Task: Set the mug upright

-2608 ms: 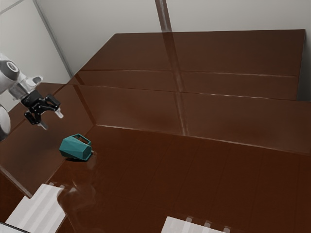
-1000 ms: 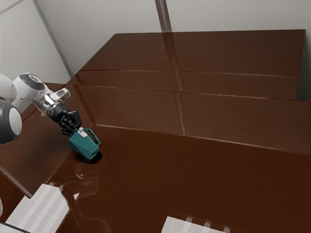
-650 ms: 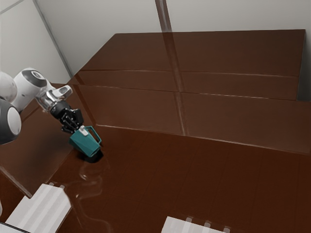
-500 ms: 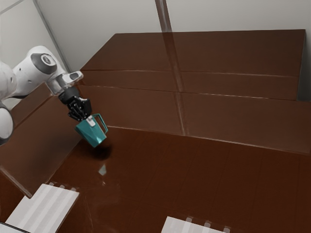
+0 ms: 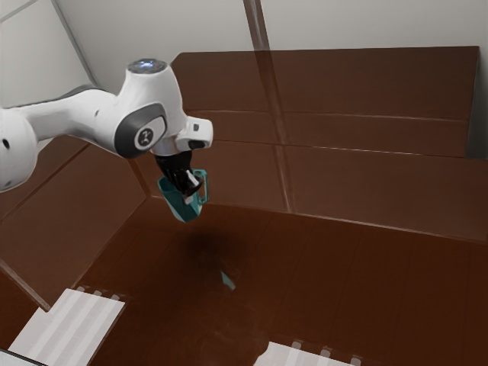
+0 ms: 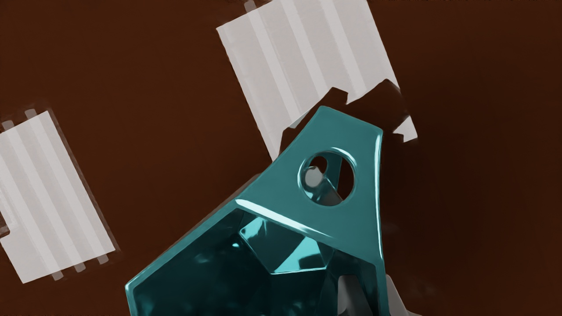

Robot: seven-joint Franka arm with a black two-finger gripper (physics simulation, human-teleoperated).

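In the exterior view, your gripper (image 5: pixel 190 191) has the mug (image 5: pixel 182 210) below it, tilted, above the table (image 5: pixel 320 290). The wrist view reveals your jaws nearly together, pinching the mug's wall: one fingertip (image 6: pixel 351 296) inside, the other outside.

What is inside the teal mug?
One finger of the gripper reaches inside the mug, among glossy faceted walls. The wall patch behind that finger is covered, and the dark depths don't reveal whether anything lies there.
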